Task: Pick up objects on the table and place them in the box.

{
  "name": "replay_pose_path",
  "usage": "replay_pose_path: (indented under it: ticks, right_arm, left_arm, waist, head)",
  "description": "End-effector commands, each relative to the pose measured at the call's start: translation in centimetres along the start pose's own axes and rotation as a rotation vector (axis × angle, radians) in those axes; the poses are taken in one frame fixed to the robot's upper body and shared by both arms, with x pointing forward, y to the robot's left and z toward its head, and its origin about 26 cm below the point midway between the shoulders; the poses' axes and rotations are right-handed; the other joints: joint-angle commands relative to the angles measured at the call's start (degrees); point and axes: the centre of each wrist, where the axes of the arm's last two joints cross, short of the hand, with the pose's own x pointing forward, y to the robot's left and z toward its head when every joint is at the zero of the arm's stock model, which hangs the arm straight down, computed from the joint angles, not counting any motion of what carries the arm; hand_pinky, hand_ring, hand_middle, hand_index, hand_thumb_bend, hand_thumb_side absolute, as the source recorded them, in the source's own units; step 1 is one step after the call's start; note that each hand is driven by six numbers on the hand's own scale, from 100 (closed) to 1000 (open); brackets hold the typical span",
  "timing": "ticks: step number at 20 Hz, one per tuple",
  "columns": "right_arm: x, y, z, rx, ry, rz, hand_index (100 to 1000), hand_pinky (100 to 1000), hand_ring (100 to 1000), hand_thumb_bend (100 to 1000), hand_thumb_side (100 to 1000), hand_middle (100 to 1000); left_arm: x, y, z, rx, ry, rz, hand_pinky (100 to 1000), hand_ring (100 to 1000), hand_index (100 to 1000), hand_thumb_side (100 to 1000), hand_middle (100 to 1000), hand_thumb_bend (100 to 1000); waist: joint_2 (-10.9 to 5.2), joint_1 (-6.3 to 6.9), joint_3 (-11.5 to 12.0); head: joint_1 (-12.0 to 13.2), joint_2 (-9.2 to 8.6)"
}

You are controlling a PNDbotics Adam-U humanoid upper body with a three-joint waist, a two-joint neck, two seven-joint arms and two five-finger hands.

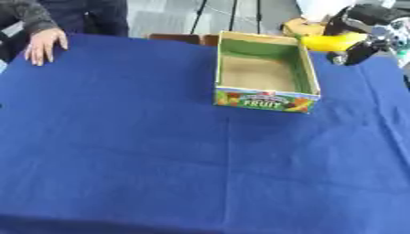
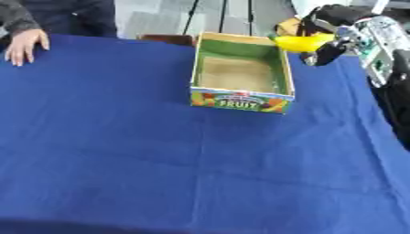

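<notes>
A cardboard fruit box [image 1: 308,75] with green inner walls and a "FRUIT" label stands open on the blue tablecloth, toward the far right. Its inside looks bare. My right hand [image 2: 332,25] comes in from the upper right and is shut on a yellow banana-shaped object [image 2: 301,43], held just above the box's far right corner. The yellow tip reaches over the box's right rim. My left hand shows in neither view.
The blue cloth [image 1: 144,151] covers the whole table. A person's hand [image 1: 44,43] rests on the far left edge of the table. Tripod legs and floor show beyond the far edge.
</notes>
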Motion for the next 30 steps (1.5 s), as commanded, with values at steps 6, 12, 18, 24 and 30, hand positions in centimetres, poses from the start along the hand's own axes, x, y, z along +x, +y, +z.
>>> replay_pose_path:
  ticks: [6, 12, 18, 24, 30]
  right_arm:
    - [0.0, -1.5, -0.1, -0.032, -0.008, 0.006, 640, 740, 721, 231, 108, 519]
    - [0.5, -0.9, -0.7, -0.017, -0.018, -0.008, 637, 737, 717, 223, 102, 517]
    - [1.5, -0.7, -1.4, -0.015, -0.045, -0.020, 635, 734, 713, 226, 101, 515]
    - [2.1, -0.1, -2.0, -0.005, -0.053, -0.036, 633, 728, 707, 232, 100, 513]
    - [2.2, 1.2, -2.2, 0.011, -0.052, -0.066, 634, 722, 701, 242, 100, 515]
  left_arm:
    - [1.0, 0.0, -0.7, -0.022, -0.037, -0.004, 609, 695, 737, 773, 656, 533]
    - [1.1, -0.3, -0.9, -0.027, -0.046, 0.006, 609, 694, 737, 771, 656, 536]
    - [1.3, -0.5, -1.1, -0.033, -0.054, 0.016, 608, 694, 736, 771, 656, 539]
    - [1.4, -0.8, -1.4, -0.036, -0.064, 0.029, 607, 693, 736, 770, 655, 541]
    - [1.5, -1.1, -1.5, -0.033, -0.074, 0.044, 606, 693, 735, 771, 654, 543]
  waist:
    - [0.02, 0.36, 2.2]
    - [0.59, 0.56, 3.7]
    - [1.16, 0.69, 4.7]
    - [2.09, 0.91, 5.9]
    - [3.26, 1.37, 6.9]
  head:
    - [-0.8, -0.99]
    - [-1.2, -1.21]
    - [-1.7, -1.51]
    - [-2.1, -2.08]
    - [-2.7, -2.87]
